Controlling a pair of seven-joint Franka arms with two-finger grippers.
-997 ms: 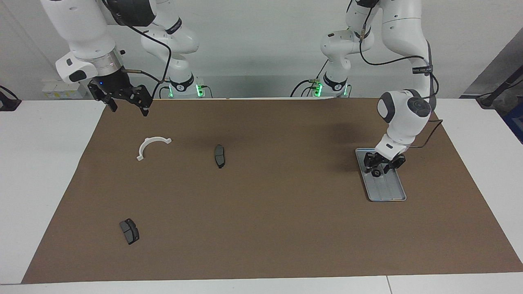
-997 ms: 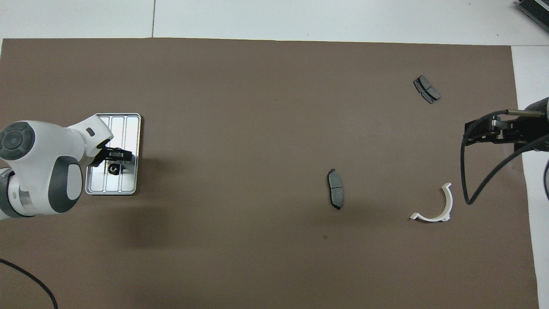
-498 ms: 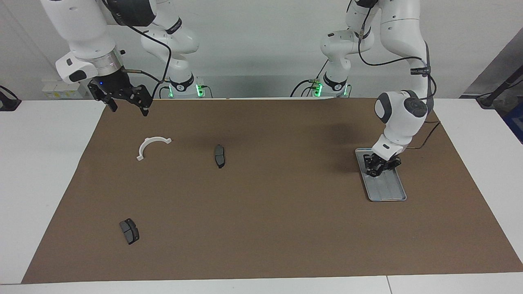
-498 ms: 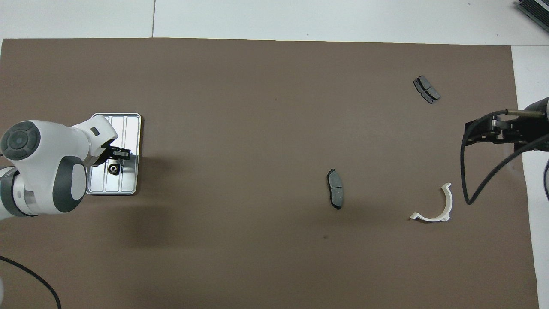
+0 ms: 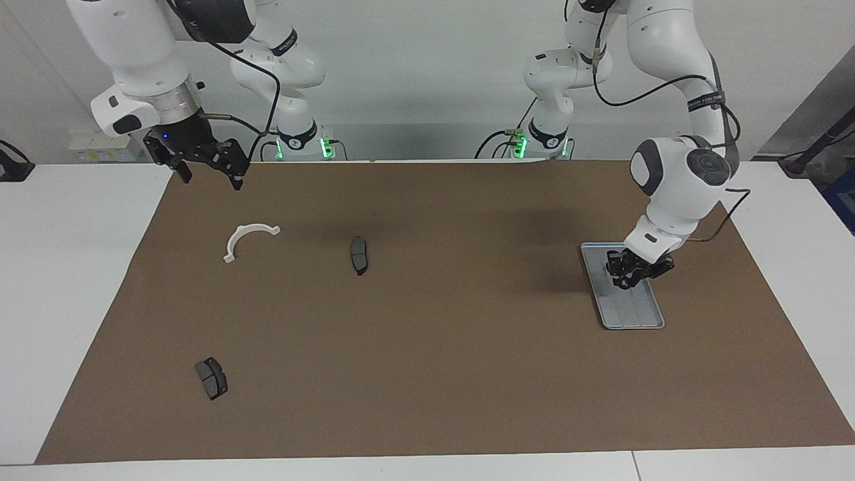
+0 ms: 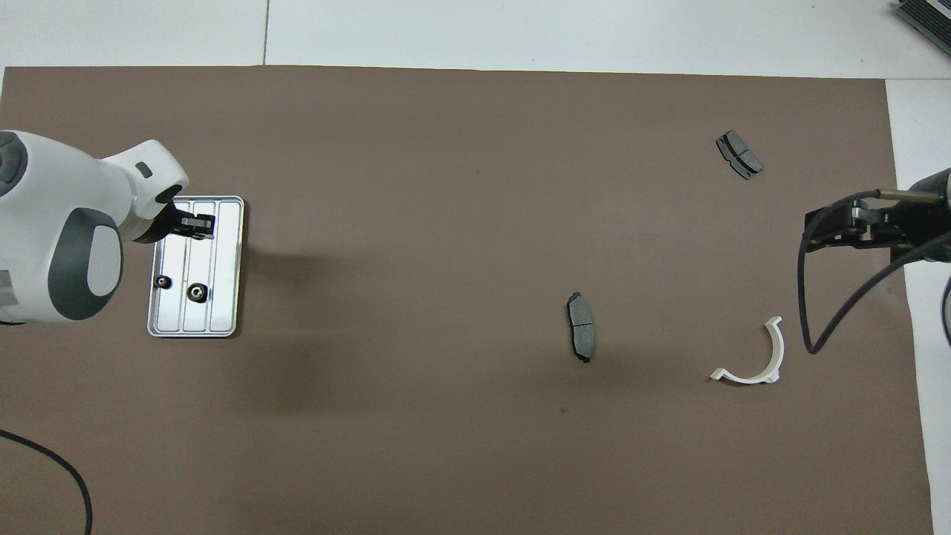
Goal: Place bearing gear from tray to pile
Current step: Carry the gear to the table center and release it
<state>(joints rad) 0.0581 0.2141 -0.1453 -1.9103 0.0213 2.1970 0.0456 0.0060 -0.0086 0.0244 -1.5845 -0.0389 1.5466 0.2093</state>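
Note:
The silver tray lies toward the left arm's end of the brown mat. Two small dark bearing gears rest in it. My left gripper hangs just above the tray, partly open, its fingertips holding nothing that I can see. The pile lies toward the right arm's end: a white curved bracket and two dark grey pads. My right gripper waits open, high over the mat's edge beside the bracket.
A black cable droops from the right arm above the bracket. White tabletop surrounds the brown mat. A second cable crosses the mat's corner by the left arm.
The left gripper closed partway, then rose, uncovering a second gear on the tray. The right arm has not moved.

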